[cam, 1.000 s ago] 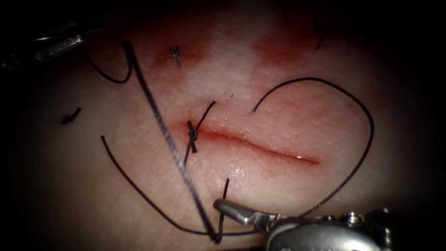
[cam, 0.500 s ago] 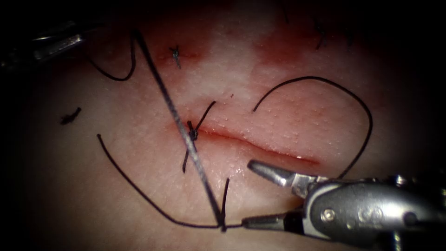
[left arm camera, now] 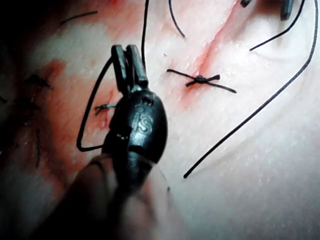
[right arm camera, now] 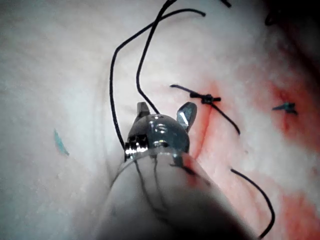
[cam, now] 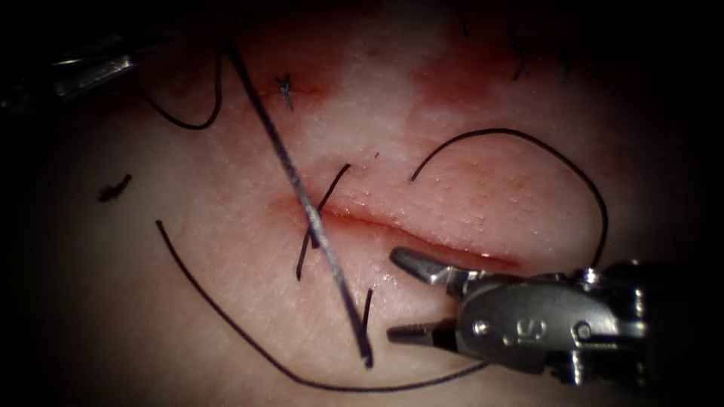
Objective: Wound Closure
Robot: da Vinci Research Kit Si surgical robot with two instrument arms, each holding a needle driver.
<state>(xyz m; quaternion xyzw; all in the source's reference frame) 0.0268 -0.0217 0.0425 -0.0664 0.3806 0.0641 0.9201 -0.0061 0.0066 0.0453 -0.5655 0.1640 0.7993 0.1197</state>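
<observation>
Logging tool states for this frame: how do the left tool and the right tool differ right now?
The right tool has its jaws spread open and holds nothing; the left tool has its jaws shut, on the thread as far as can be seen. The right tool sits just below the cut, the left tool far up on the cut's left. Both are steel needle drivers.

A short cut end of thread [cam: 115, 188] lies loose at the endoscope view's left; patches of red fluid [cam: 452, 75] spread near its top.

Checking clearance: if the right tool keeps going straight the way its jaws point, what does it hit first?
Likely the slack thread strand crossing just ahead of the right tool, whose open jaws hold nothing and point left; depth is unclear, so it may pass under or over it.
</observation>
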